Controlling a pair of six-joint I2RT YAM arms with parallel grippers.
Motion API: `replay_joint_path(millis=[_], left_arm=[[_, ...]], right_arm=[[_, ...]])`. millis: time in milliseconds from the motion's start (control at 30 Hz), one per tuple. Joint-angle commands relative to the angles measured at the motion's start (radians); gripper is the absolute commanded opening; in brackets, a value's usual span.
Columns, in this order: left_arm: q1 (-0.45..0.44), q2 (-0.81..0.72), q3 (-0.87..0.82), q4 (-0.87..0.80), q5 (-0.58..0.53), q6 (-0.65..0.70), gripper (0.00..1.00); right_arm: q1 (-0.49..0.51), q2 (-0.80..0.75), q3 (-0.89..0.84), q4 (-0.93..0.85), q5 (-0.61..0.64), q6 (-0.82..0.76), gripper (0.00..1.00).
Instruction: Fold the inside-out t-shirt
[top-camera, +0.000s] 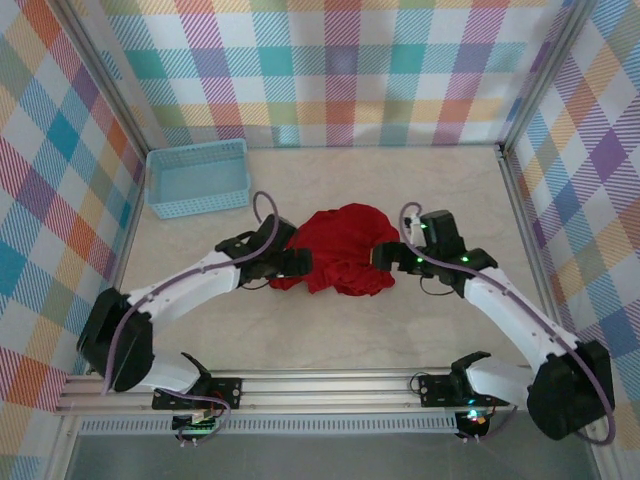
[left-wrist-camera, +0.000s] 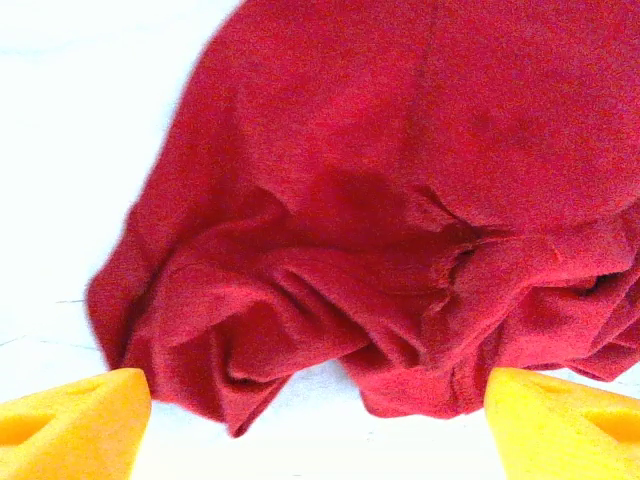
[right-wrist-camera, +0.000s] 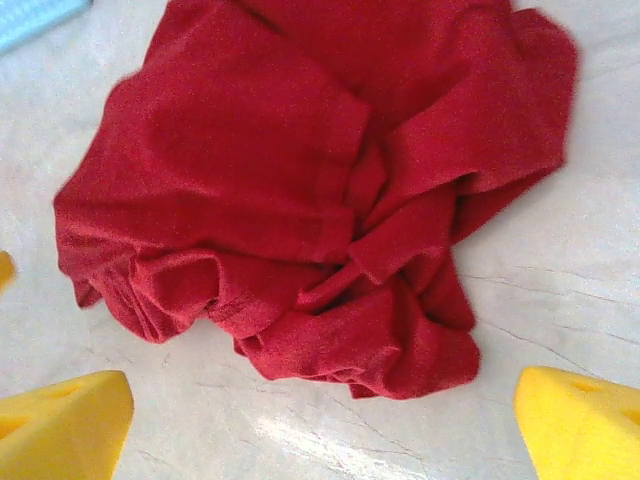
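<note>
Left gripper (top-camera: 298, 263) and right gripper (top-camera: 384, 256) — jaws spread wide, empty — flank the crumpled red t-shirt (top-camera: 338, 248) on the table (top-camera: 300, 335).

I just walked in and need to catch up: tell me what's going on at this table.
Two robot arms are working on a red t-shirt, which lies crumpled in a heap on the table, not yet folded. The left gripper and right gripper sit at its left and right edges, both with fingers spread wide and no cloth between them. A light-blue basket stands apart at the far left.
</note>
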Motion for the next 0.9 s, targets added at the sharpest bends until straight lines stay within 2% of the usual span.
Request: replay_joint_path(millis=[0, 100, 267, 667, 767, 867], left_arm=[[0.054, -0.094, -0.080, 0.093, -0.038, -0.009, 0.87], [0.134, -0.166, -0.157, 0.124, -0.014, -0.031, 0.87], [0.237, -0.202, -0.224, 0.147, 0.046, -0.049, 0.87], [0.266, -0.167, -0.257, 0.172, 0.098, -0.051, 0.88], [0.266, -0.143, -0.252, 0.207, 0.114, -0.046, 0.88], [0.266, -0.111, -0.238, 0.205, 0.139, -0.039, 0.88]], right_arm=[[0.099, 0.070, 0.080, -0.009, 0.073, -0.054, 0.94], [0.183, 0.152, 0.125, -0.002, 0.107, -0.077, 0.90], [0.253, 0.322, 0.233, -0.028, 0.135, -0.108, 0.75], [0.281, 0.548, 0.351, -0.071, 0.246, -0.133, 0.54], [0.283, 0.550, 0.353, -0.072, 0.260, -0.142, 0.41], [0.288, 0.506, 0.339, -0.076, 0.290, -0.145, 0.18]])
